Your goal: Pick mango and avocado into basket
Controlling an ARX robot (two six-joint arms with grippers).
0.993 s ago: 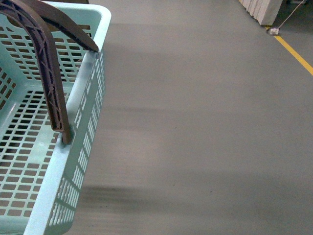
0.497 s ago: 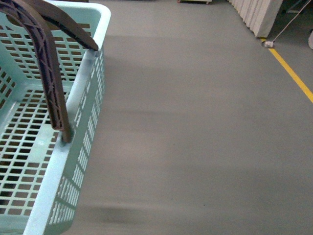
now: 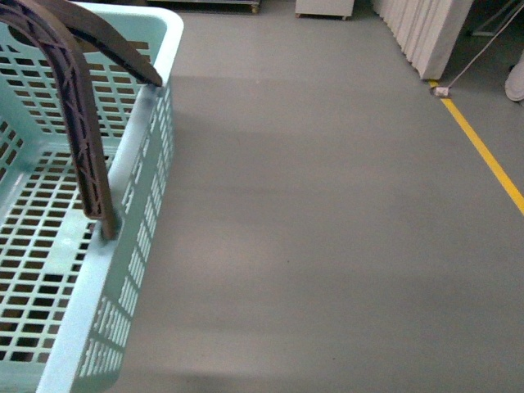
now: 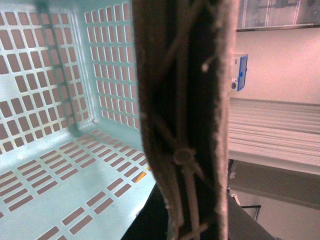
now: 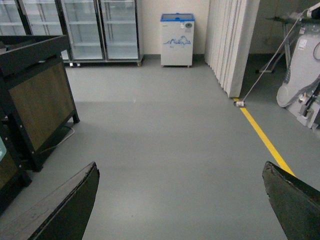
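Jaws of right gripper [image 5: 180,172] wide apart, nothing between; left gripper [image 4: 192,227] pressed close to brown handle [image 4: 185,100] of teal basket [image 3: 86,311], grip cannot be told. Yellow floor line [image 3: 483,155] well right of basket. Freezer [image 5: 177,39] lettering unreadable

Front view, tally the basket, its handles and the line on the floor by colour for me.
Teal: 1, the basket
Brown: 2, the near handle and the far handle
Yellow: 1, the floor line
Total: 4
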